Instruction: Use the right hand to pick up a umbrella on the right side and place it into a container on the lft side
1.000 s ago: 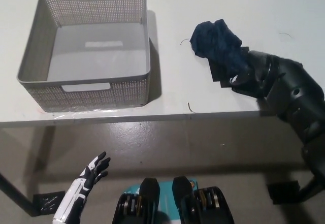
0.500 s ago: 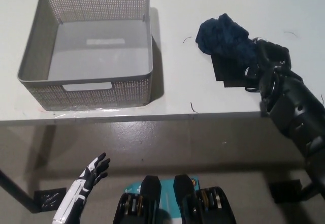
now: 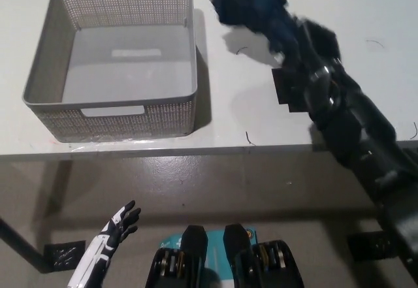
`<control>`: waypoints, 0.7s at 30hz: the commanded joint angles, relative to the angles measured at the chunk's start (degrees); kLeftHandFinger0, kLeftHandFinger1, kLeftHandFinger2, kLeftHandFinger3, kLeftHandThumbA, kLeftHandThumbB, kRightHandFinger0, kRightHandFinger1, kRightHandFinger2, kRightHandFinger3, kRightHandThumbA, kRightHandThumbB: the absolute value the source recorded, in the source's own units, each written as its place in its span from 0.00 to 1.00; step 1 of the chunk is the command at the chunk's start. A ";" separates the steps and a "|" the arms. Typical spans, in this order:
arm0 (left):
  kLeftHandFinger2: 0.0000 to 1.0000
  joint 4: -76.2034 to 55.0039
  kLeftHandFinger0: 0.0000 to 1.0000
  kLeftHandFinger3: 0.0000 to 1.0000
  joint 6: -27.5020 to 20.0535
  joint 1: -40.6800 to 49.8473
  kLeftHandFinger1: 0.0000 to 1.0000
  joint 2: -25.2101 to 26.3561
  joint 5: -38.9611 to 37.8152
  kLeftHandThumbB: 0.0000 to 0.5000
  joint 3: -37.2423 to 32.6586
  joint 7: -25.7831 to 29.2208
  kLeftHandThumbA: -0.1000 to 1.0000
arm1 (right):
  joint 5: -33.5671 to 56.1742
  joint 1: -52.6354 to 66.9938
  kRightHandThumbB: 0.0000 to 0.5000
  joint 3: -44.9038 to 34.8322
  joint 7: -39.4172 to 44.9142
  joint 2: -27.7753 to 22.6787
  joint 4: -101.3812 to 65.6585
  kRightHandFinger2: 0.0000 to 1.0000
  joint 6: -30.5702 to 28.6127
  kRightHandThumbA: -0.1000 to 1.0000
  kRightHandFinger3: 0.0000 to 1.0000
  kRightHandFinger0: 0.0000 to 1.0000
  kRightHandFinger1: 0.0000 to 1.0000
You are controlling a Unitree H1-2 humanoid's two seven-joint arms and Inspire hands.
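A folded dark blue umbrella (image 3: 251, 4) is lifted off the white table, blurred by motion, just right of the basket's far right corner. My black right hand (image 3: 307, 49) is shut on its lower end, the arm reaching in from the bottom right. The grey perforated basket (image 3: 175, 115) stands on the left part of the table with nothing in it. My white left hand (image 3: 111, 232) hangs low at the lower left, below the table edge, fingers spread and holding nothing.
A black flat square (image 3: 287, 92) lies on the table where the umbrella was. The table's front edge (image 3: 196, 151) runs across the middle of the view, with floor below it. A dark table leg (image 3: 16, 245) crosses the lower left corner.
My right hand has lifted the umbrella off the table and carried it up and left toward the basket. The left hand has stayed put.
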 commanded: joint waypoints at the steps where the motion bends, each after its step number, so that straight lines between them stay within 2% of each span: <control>1: 1.00 -1.41 1.00 1.00 -1.28 0.99 1.00 0.63 0.72 0.09 0.24 0.23 1.00 | -1.15 -12.13 0.41 0.40 -3.67 2.73 -9.29 0.65 -3.13 0.00 0.57 0.00 0.18; 2: 1.00 -1.37 1.00 1.00 -1.37 1.07 1.00 0.45 0.82 0.09 0.14 0.29 1.00 | -1.46 -12.51 0.40 0.55 -3.39 3.34 -10.45 0.62 -2.12 0.00 0.55 0.00 0.14; 3: 1.00 -0.97 1.00 1.00 -1.84 1.03 1.00 0.41 0.63 0.10 0.18 0.24 1.00 | -1.14 -13.05 0.37 0.49 -3.64 4.08 -10.94 0.59 -3.73 0.00 0.51 0.00 0.09; 6: 1.00 -1.56 1.00 1.00 -1.75 1.29 1.00 0.52 0.55 0.10 0.01 -0.06 1.00 | -0.79 -15.80 0.36 0.62 -1.64 6.93 -12.91 0.62 -2.03 0.00 0.54 0.00 0.06; 8: 1.00 -1.43 1.00 1.00 -1.67 1.21 1.00 0.65 0.29 0.08 -0.07 -0.35 1.00 | -1.24 -17.21 0.37 1.16 -2.07 8.75 -13.06 0.64 -2.52 0.00 0.57 0.00 0.07; 10: 1.00 -1.07 1.00 1.00 -2.24 1.23 1.00 0.62 -0.15 0.05 -0.25 -0.71 1.00 | -1.46 -17.72 0.35 1.66 -2.41 10.57 -12.93 0.63 -2.95 0.00 0.64 0.00 0.08; 11: 1.00 -0.90 1.00 1.00 -2.84 1.32 1.00 0.73 0.03 0.04 -0.34 -0.78 1.00 | -1.77 -17.99 0.32 2.23 -2.06 11.73 -12.74 0.64 -2.51 0.00 0.69 0.00 0.10; 13: 1.00 -0.99 1.00 1.00 -3.19 1.50 1.00 0.86 0.36 0.01 -0.63 -0.94 1.00 | -1.87 -18.29 0.32 2.94 -1.03 13.64 -12.54 0.68 -1.52 0.00 0.73 0.00 0.14; 14: 1.00 -1.04 1.00 1.00 -3.27 1.61 1.00 0.89 0.31 0.01 -0.76 -1.07 1.00 | -1.86 -18.43 0.31 3.17 -1.11 14.37 -12.06 0.68 -1.60 0.00 0.72 0.00 0.13; 16: 1.00 -1.21 1.00 1.00 -2.92 1.62 1.00 0.86 0.42 0.03 -0.87 -0.99 1.00 | -2.23 -19.56 0.36 3.96 -1.33 16.25 -9.49 0.67 -1.61 0.00 0.68 0.00 0.11; 17: 1.00 -1.22 1.00 1.00 -2.68 1.48 1.00 0.75 0.53 0.04 -0.86 -0.83 1.00 | -2.40 -20.00 0.35 4.26 -1.76 16.74 -8.21 0.66 -2.18 0.00 0.66 0.00 0.10; 18: 1.00 -1.40 1.00 1.00 -2.34 1.44 1.00 0.50 0.28 0.03 -0.87 -0.77 1.00 | -1.93 -20.54 0.33 4.55 -1.17 17.69 -5.67 0.58 -3.61 0.00 0.60 0.00 0.04; 19: 1.00 -1.47 1.00 1.00 -2.14 1.40 1.00 0.35 0.48 0.01 -0.89 -0.60 1.00 | -1.80 -20.57 0.34 4.64 -1.98 18.46 -4.01 0.58 -4.38 0.00 0.58 0.00 0.02; 21: 1.00 -1.39 1.00 1.00 -2.08 1.13 1.00 0.11 -0.24 0.04 -0.83 -0.71 1.00 | -1.27 -20.56 0.32 4.87 -3.20 19.95 0.03 0.65 -6.53 0.00 0.64 0.00 0.07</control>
